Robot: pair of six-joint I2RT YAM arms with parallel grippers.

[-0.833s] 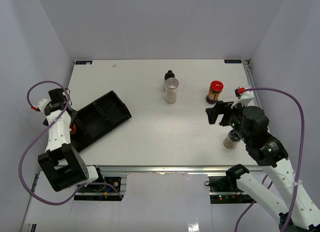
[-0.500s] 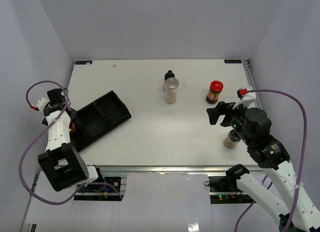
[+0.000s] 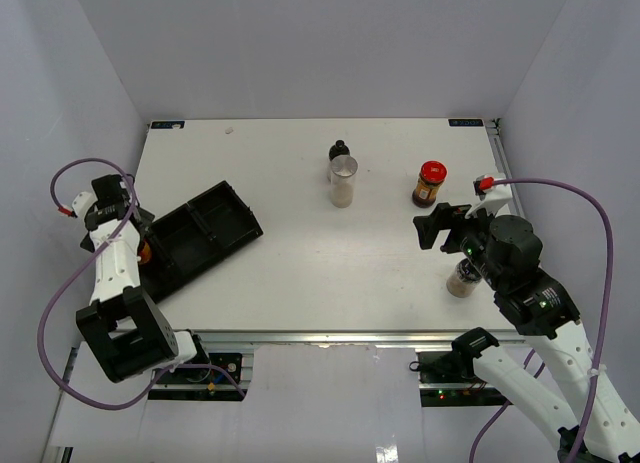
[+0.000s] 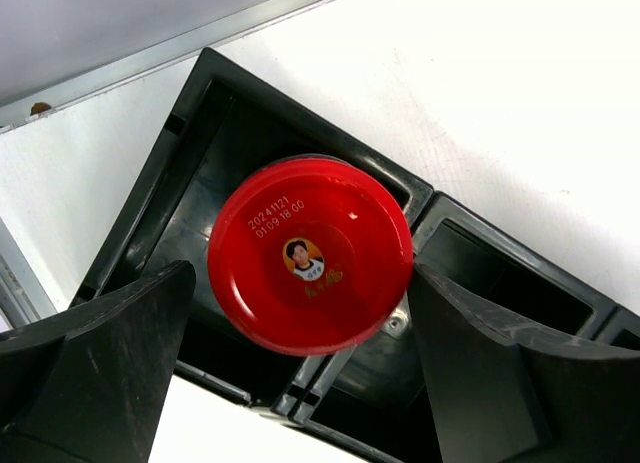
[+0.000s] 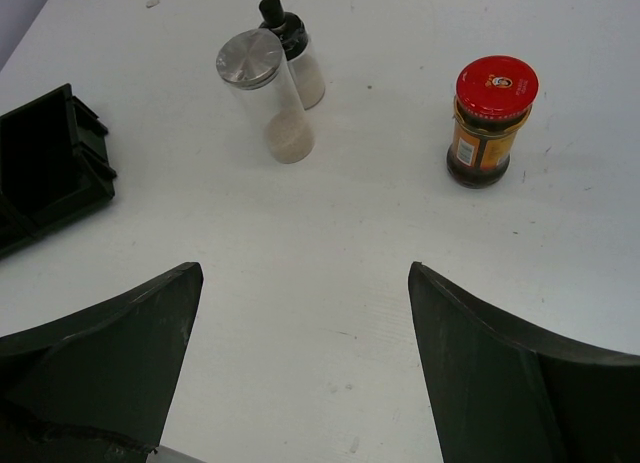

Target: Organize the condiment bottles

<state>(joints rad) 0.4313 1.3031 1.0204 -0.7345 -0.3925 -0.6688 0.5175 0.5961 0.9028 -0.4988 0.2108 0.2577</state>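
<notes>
- Clearly legible only in the left wrist view: the lid of the red-capped jar (image 4: 310,268) bears a white code, "20241121" above what reads as "01 09 18 G0". Below it are a small round portrait emblem and yellow characters too small to read.
- Left gripper (image 4: 300,273): released, its jaws spread wide to either side of that lid with a thin gap on the left. The jar stands upright in a compartment of the black tray (image 3: 205,228), at the end nearest the table's left edge.
- Right gripper (image 5: 303,270): released, with nothing between the jaws, poised over bare table.
- The second red-capped jar (image 5: 492,123) carries the same kind of lid emblem and an orange label with a dark band. Its text is unreadable.
- The silver-lidded jar (image 5: 265,108) has pale tan contents low in clear glass. The black-capped bottle (image 5: 290,53) stands just behind it.
- Surface and room: a white table (image 3: 280,263), lightly scuffed, is enclosed by pale lavender walls (image 3: 300,43), with a metal rail along its near edge.
- Overhead view only: a fifth jar (image 3: 462,279) stands beside the right arm, outside the right wrist camera's view. The tray lies diagonally at the left, well apart from the four jars on the open table.
</notes>
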